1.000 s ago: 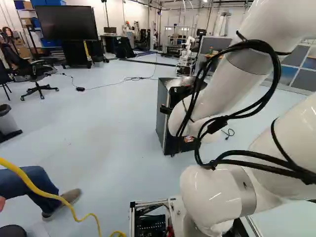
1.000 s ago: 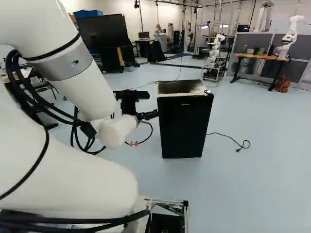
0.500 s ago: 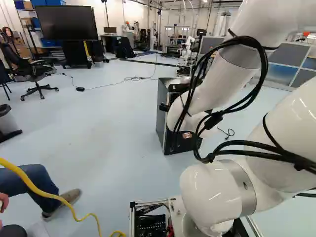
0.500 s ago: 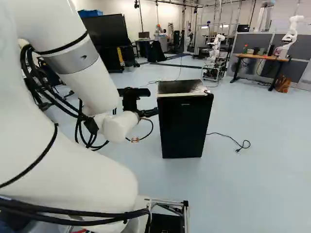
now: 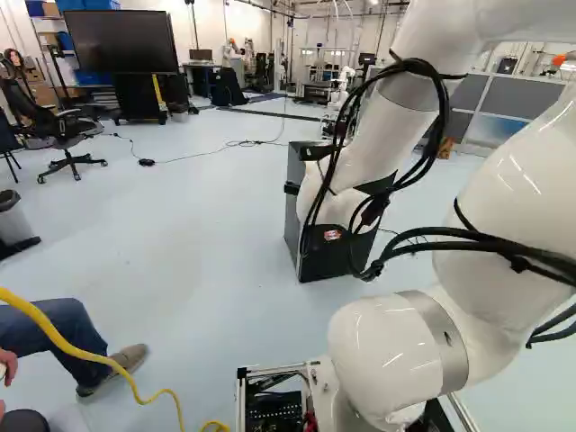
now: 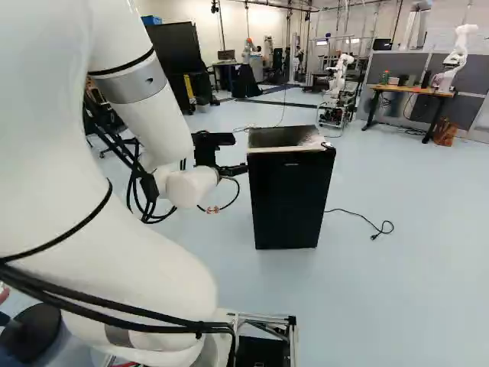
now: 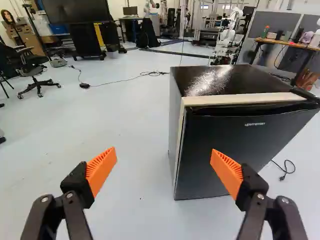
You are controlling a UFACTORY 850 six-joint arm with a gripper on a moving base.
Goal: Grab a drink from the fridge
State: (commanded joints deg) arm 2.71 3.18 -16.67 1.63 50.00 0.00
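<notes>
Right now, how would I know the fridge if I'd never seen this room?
Start at the big black screen and come forward across the floor to the white arm. The fridge is the dark box standing just ahead of it. Unlike the open-framed stand farther back, it is a solid block, with a pale strip along its top front edge.
</notes>
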